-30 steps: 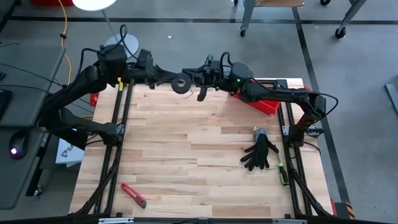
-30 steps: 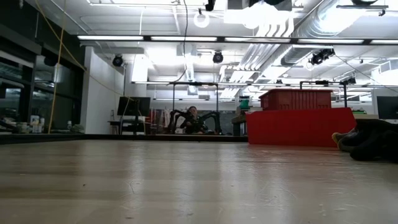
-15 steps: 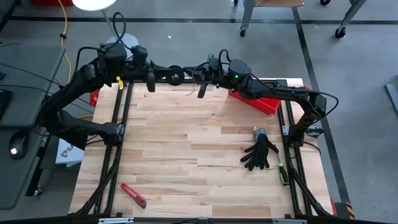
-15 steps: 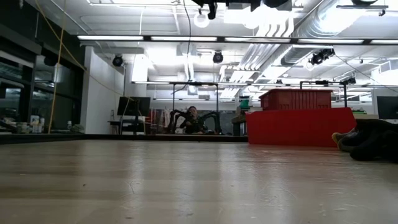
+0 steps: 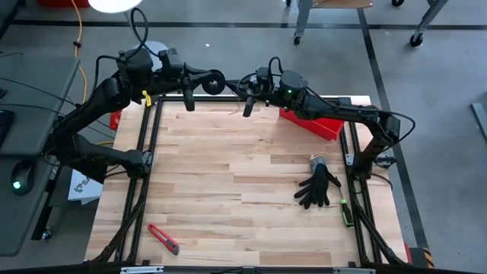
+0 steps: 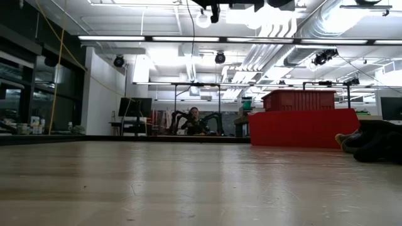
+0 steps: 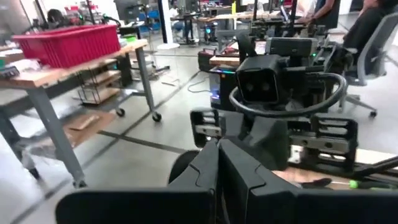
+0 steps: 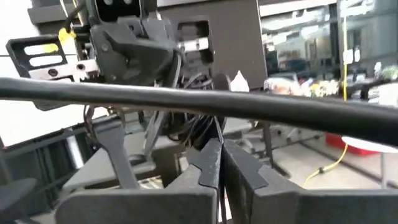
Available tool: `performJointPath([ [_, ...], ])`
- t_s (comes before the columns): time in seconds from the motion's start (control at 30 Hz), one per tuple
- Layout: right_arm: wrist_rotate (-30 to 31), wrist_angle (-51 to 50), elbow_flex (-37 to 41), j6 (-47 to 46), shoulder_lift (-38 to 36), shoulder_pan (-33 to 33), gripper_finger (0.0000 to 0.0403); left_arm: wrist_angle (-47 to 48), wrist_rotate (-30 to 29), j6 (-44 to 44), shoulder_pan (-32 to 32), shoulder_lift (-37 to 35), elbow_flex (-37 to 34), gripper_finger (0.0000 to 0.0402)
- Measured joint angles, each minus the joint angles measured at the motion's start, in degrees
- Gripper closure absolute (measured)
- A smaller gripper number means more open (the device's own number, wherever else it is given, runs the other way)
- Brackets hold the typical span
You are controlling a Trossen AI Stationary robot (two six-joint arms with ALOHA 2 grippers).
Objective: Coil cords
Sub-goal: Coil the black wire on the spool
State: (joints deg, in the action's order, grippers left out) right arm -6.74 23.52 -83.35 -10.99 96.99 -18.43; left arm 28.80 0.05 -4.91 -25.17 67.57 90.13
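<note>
- Left claw (image 5: 215, 79): clamped on the black spool (image 5: 216, 78), raised beyond the desk (image 5: 228, 190) edge.
- Right claw (image 5: 245, 82): fingers together, apparently pinching the thin cord (image 8: 217, 134).
- Judged best: keep the cord taut and wind evenly.

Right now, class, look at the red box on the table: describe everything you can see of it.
The red box looks like moulded plastic. In the high view it sits at the table's far right corner, partly hidden beneath the right arm, so its full outline cannot be seen. The low view shows it as one wide, plain box resting on the wood; the ribbed crate above it is a separate one in the background. Whether the arm touches it cannot be told.
</note>
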Motion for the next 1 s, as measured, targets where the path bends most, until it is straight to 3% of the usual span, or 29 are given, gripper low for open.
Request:
performJointPath([
  [0.43, -0.43, -7.56, 0.17, -0.49, 0.09, 0.20, 0.0263, -5.59, -2.57, -2.77, 0.36, -0.12, 0.11, 0.0401],
  [1.0, 4.70, -11.34, 0.17, 10.35, 0.11, 0.45, 0.0253, -9.57, -1.79, 5.53, 4.38, -0.11, 0.11, 0.0401],
])
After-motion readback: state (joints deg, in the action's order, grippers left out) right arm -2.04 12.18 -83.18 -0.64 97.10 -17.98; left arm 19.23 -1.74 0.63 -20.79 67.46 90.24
